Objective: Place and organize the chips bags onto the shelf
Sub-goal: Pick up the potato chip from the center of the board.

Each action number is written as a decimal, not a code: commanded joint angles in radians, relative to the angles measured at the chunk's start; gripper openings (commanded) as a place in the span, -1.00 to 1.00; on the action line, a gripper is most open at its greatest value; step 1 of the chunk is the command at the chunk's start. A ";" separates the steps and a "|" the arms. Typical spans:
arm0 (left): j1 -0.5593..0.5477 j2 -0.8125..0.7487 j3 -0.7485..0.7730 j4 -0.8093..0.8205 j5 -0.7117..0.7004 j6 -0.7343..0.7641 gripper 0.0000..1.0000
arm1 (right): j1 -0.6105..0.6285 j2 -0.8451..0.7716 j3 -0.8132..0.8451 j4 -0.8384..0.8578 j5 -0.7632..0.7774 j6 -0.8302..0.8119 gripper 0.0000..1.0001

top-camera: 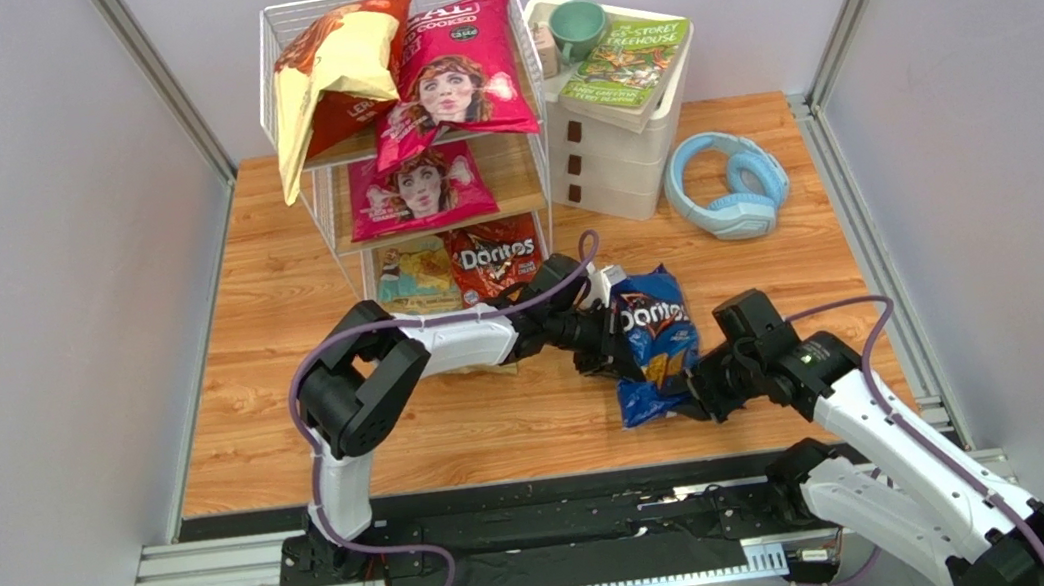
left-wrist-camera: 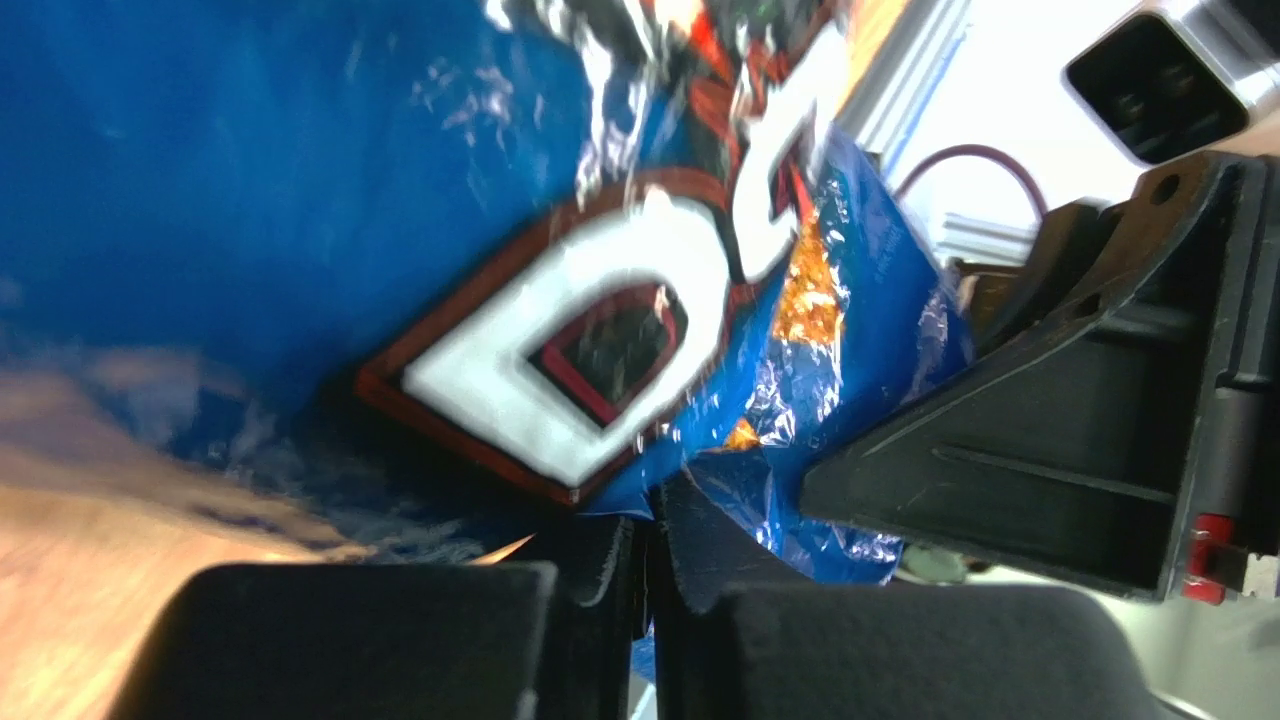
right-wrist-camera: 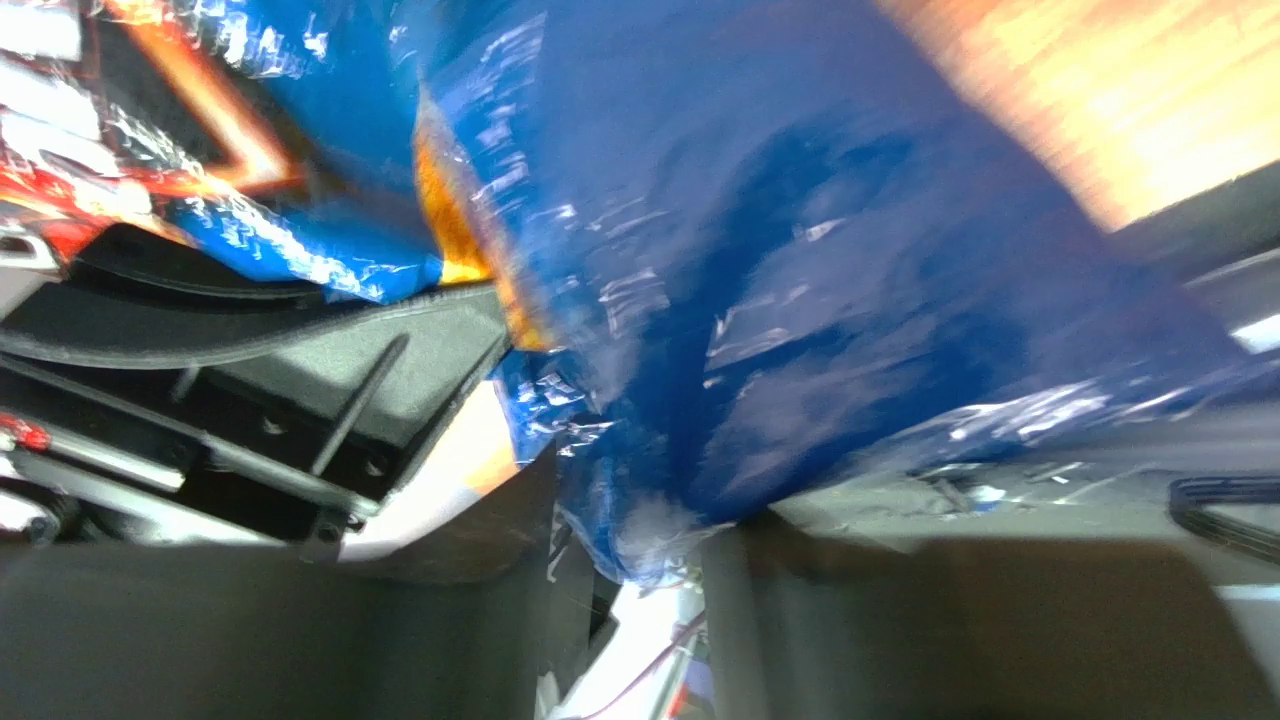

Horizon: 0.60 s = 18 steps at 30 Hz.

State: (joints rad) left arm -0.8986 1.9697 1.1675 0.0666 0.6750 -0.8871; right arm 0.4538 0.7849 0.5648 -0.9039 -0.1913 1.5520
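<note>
A blue Doritos bag (top-camera: 652, 337) hangs over the table between my two grippers, right of the shelf's (top-camera: 281, 25) bottom tier. My left gripper (top-camera: 607, 339) is shut on the bag's (left-wrist-camera: 301, 180) left edge, with the foil pinched flat at the left gripper's (left-wrist-camera: 654, 525) tips. My right gripper (top-camera: 707, 387) sits at the bag's lower right corner. In the right wrist view the right gripper (right-wrist-camera: 646, 555) is closed, the bag's (right-wrist-camera: 842, 300) crumpled corner pinched between the fingers. On the shelf lie an orange-and-cream bag (top-camera: 332, 69), two magenta bags (top-camera: 463, 82) (top-camera: 416, 189), a tan-and-teal bag (top-camera: 412, 274) and a red Doritos bag (top-camera: 496, 254).
A white drawer unit (top-camera: 615, 145) stands right of the shelf with a green book (top-camera: 627, 65) and a green cup (top-camera: 580, 25) on top. Blue headphones (top-camera: 726, 186) lie at the back right. Grey walls close in both sides.
</note>
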 commanded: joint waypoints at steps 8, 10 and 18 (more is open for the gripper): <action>-0.020 0.015 0.018 0.142 0.094 -0.108 -1.00 | -0.001 -0.130 -0.097 0.039 -0.025 0.101 0.35; -0.020 0.012 0.009 0.133 0.083 -0.113 -1.00 | 0.003 -0.142 -0.124 0.042 -0.049 0.120 0.46; -0.020 0.017 -0.009 0.107 0.063 -0.128 -1.00 | 0.020 -0.059 -0.161 0.076 -0.077 0.132 0.59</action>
State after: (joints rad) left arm -0.9092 1.9869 1.1648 0.1459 0.7155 -0.9905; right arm 0.4618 0.6823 0.4179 -0.8825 -0.2474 1.6520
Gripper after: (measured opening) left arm 0.006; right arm 0.790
